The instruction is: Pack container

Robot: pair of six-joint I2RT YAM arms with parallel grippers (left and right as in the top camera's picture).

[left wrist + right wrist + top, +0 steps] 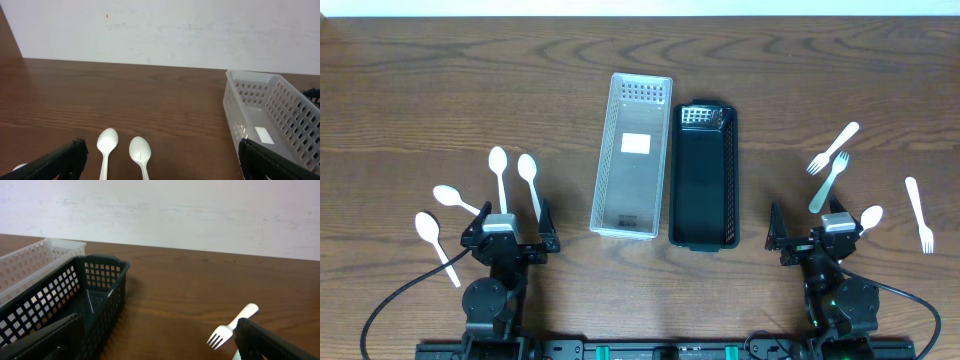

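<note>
A clear plastic basket [632, 155] and a black plastic basket [704, 175] stand side by side at the table's middle, both empty of cutlery. Several white spoons lie at the left, two of them [499, 175] [529, 180] just ahead of my left gripper [508, 228]; they also show in the left wrist view [106, 148] [140, 152]. White forks [833, 147] [919, 212] and one spoon [868, 218] lie at the right. My right gripper [815, 232] is open and empty beside the black basket [65, 305]. My left gripper is open and empty too.
The clear basket [272, 117] shows at the right of the left wrist view. A fork [232, 326] lies just ahead of my right gripper's right finger. A pale wall runs behind the table's far edge.
</note>
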